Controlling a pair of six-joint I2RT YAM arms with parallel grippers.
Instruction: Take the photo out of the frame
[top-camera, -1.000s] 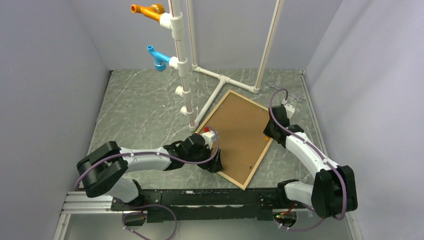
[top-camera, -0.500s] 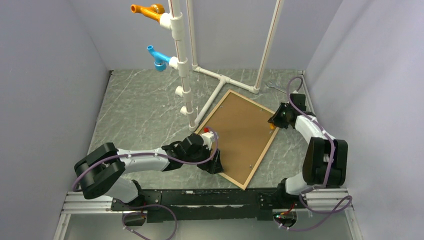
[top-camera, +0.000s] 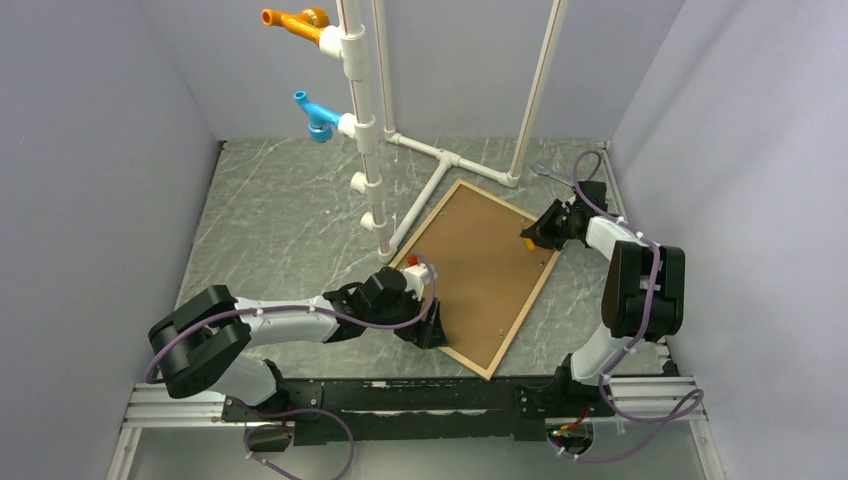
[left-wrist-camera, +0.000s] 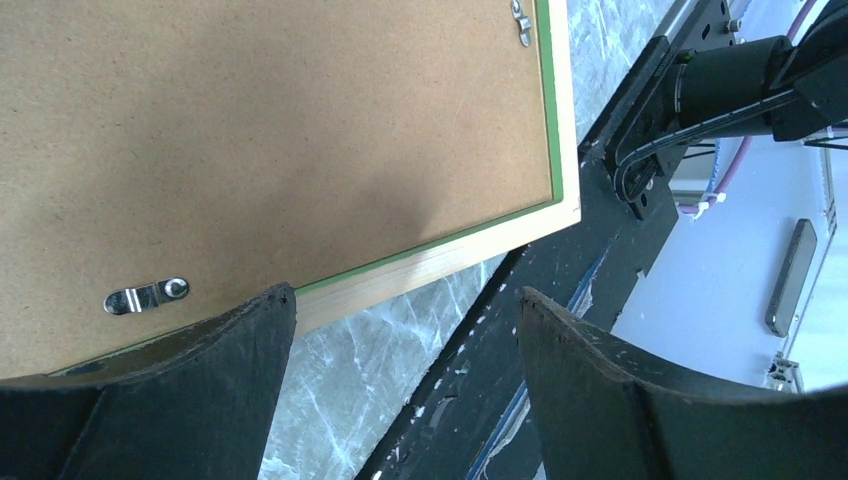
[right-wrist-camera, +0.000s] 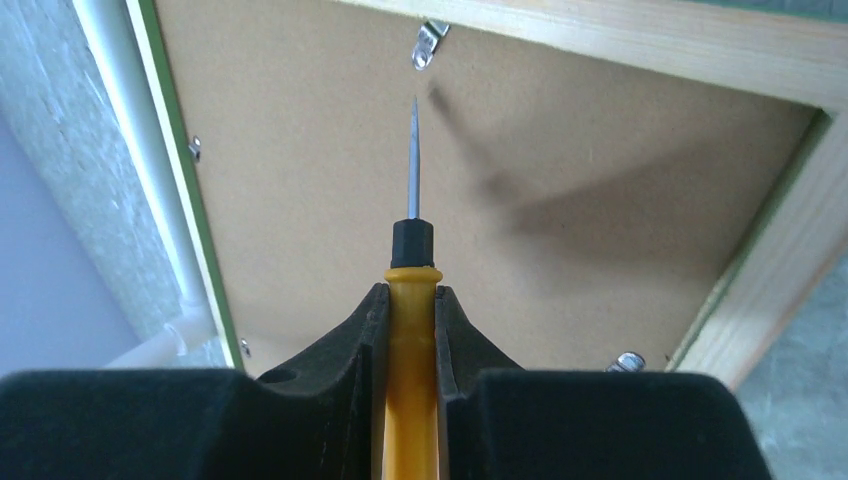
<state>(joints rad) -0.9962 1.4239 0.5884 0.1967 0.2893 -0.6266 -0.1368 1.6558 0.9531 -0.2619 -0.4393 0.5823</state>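
Observation:
The frame (top-camera: 527, 308) lies face down and slanted on the table, its brown backing board (top-camera: 480, 270) upward. Wooden rails with a green inner strip (left-wrist-camera: 440, 262) show in the left wrist view. The photo is hidden under the backing. My left gripper (top-camera: 432, 325) is open over the frame's near left edge, its jaws straddling the rail (left-wrist-camera: 405, 295), beside a metal clip (left-wrist-camera: 147, 296). My right gripper (top-camera: 535, 235) is shut on a yellow-handled screwdriver (right-wrist-camera: 411, 330). The screwdriver's tip points at a clip (right-wrist-camera: 430, 42) near the frame's far right edge.
A white pipe stand (top-camera: 440, 165) with an orange fitting (top-camera: 295, 22) and a blue fitting (top-camera: 315, 115) stands just behind the frame's far corner. A small metal tool (top-camera: 548, 170) lies at the back right. The black base rail (top-camera: 400, 395) runs along the near edge.
My right arm has moved back and turned, so the screwdriver now comes at the frame's far right edge from the right. The left arm has barely moved.

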